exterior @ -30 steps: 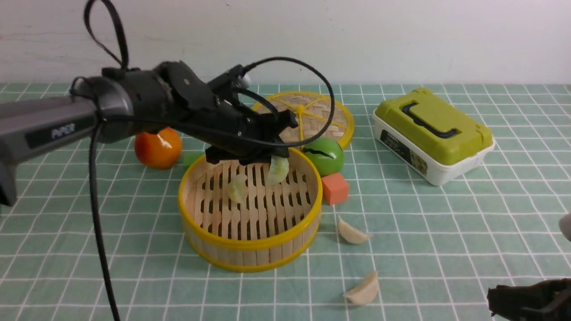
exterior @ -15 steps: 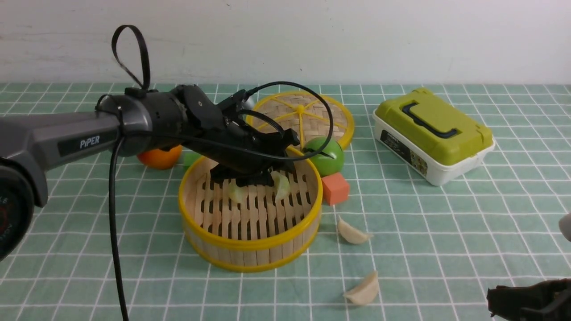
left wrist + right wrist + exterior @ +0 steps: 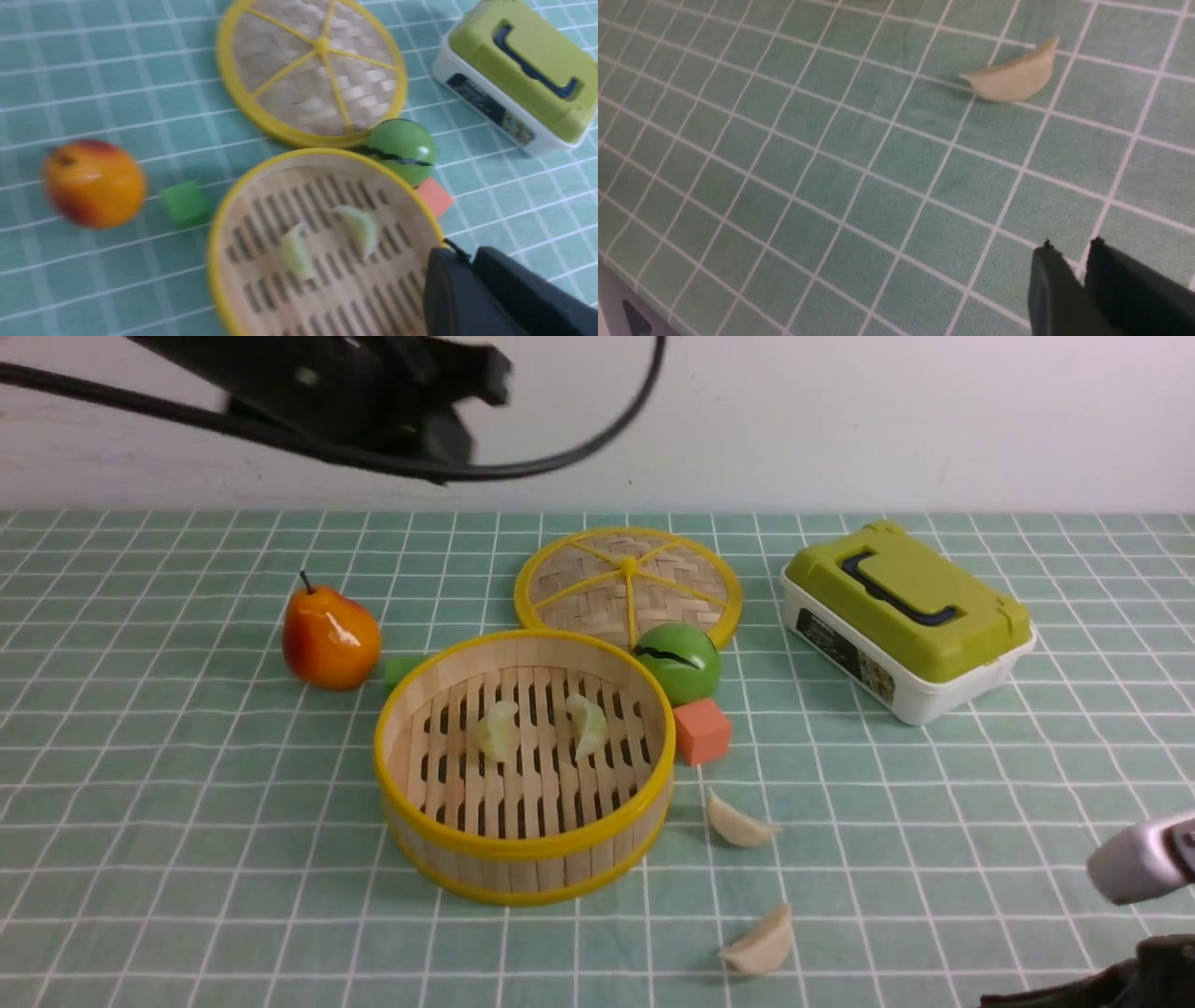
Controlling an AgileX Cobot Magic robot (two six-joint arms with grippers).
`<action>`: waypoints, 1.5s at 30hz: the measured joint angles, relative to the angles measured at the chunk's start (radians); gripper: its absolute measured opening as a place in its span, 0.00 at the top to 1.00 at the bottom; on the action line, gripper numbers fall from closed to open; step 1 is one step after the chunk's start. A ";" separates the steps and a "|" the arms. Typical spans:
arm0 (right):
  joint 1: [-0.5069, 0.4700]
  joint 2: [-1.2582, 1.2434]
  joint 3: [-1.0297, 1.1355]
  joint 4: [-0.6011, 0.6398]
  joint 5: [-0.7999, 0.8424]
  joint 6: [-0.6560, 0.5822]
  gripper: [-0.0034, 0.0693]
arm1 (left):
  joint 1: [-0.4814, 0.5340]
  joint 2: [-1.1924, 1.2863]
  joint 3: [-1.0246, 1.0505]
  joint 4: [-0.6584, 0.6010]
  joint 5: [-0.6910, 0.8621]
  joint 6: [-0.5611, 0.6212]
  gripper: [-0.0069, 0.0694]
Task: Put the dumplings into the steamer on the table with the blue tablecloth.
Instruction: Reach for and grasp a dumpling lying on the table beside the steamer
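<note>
At the near right corner of the table (image 3: 187, 859), the right gripper (image 3: 1071, 243) hovers low, its jaws partly open and empty. A cream dumpling (image 3: 758, 943), a smooth crescent, lies toward the near edge. A second cream dumpling (image 3: 738, 823) lies farther in, just beside the steamer (image 3: 523, 845). Two pale green dumplings (image 3: 498, 730) (image 3: 588, 723), both pleated, rest apart on its slatted floor. The left gripper (image 3: 462, 254) hangs high above, slightly open and empty.

Slatted bamboo steamer (image 3: 523, 863), matt cloth tablecloth (image 3: 187, 803), glossy pear (image 3: 330, 637), smooth plastic box (image 3: 906, 616).
</note>
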State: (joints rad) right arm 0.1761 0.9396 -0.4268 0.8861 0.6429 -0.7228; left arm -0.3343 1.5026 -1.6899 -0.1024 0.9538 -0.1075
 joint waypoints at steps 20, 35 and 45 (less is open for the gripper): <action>0.191 0.759 -0.672 -0.230 -0.064 -0.036 0.46 | 0.000 -1.072 1.100 0.280 -0.125 -0.167 0.93; 0.194 1.076 -0.872 -0.353 -0.158 -0.011 0.57 | 0.000 -1.222 1.303 0.327 -0.230 -0.081 0.93; 0.194 0.975 -0.913 -0.433 0.014 0.156 0.57 | 0.000 -1.222 1.303 0.329 -0.174 -0.076 0.93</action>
State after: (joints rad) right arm 0.3702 1.9143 -1.3395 0.4530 0.6573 -0.5671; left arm -0.3343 0.2809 -0.3874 0.2265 0.7797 -0.1837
